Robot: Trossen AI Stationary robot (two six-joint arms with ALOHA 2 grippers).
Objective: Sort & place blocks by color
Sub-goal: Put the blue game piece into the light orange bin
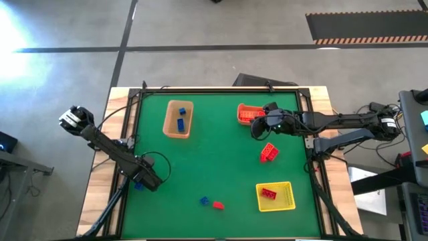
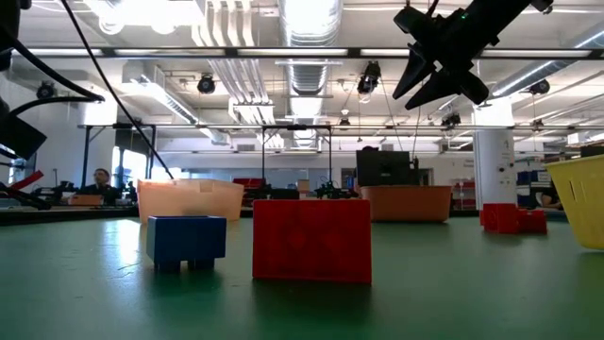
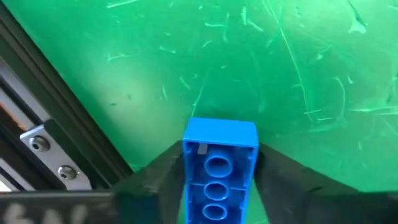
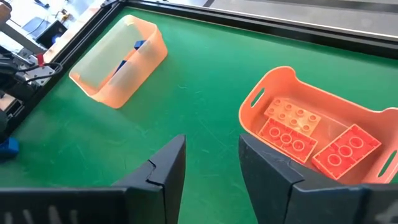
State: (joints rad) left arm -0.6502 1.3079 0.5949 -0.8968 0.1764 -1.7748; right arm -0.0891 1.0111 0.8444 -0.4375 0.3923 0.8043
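My left gripper (image 1: 140, 181) is at the mat's left edge, shut on a blue block (image 3: 219, 174). My right gripper (image 4: 211, 165) is open and hangs high over the mat (image 2: 444, 61), just on the near side of the orange bin (image 1: 249, 114), touching nothing. That bin holds red blocks (image 4: 311, 134). The tan bin (image 1: 178, 119) holds two blue blocks (image 1: 180, 124), and the yellow bin (image 1: 275, 196) holds a red block (image 1: 269, 193). Red blocks (image 1: 269, 152) lie on the mat. A blue block (image 2: 186, 241) and a red block (image 2: 312, 239) lie near the near edge. My left gripper pinches the blue block between its two fingers (image 3: 163, 177), one on each long side wall (image 3: 188, 180). The block's hollow underside faces the wrist camera and its free end (image 3: 221, 132) sticks out beyond the fingertips. Whether it is clear of the mat, I cannot tell.
A black frame rail (image 3: 56, 149) runs along the mat's left edge beside my left gripper. The middle of the green mat (image 1: 214, 161) between the bins is bare. Cables lie off the table's right side (image 1: 374, 144).
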